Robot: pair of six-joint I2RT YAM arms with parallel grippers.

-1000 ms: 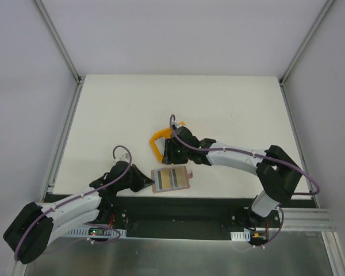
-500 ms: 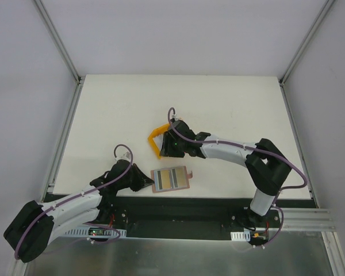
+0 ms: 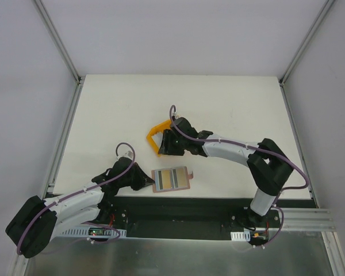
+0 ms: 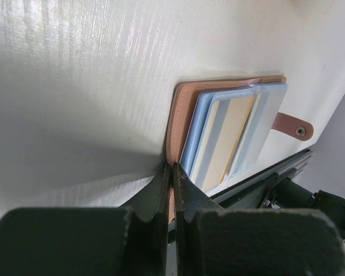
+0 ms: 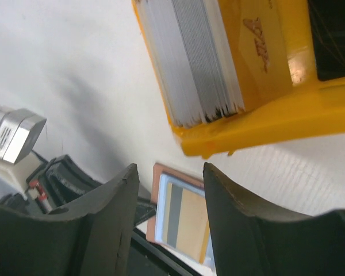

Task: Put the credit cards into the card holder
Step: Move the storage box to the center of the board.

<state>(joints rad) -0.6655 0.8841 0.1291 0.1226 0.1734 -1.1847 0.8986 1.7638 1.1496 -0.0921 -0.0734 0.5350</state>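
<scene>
On ribbed tabletop (image 4: 75, 69), leathery card holder (image 4: 173, 123), left pincer (image 4: 172, 168) closed at its edge, right pincer (image 5: 169, 168) parted, empty.

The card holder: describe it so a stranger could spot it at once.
Find the near edge of the white table. The card holder lies open there: a flat brown wallet showing striped cards, with a tab clasp, unlike the yellow bin beyond it.
</scene>
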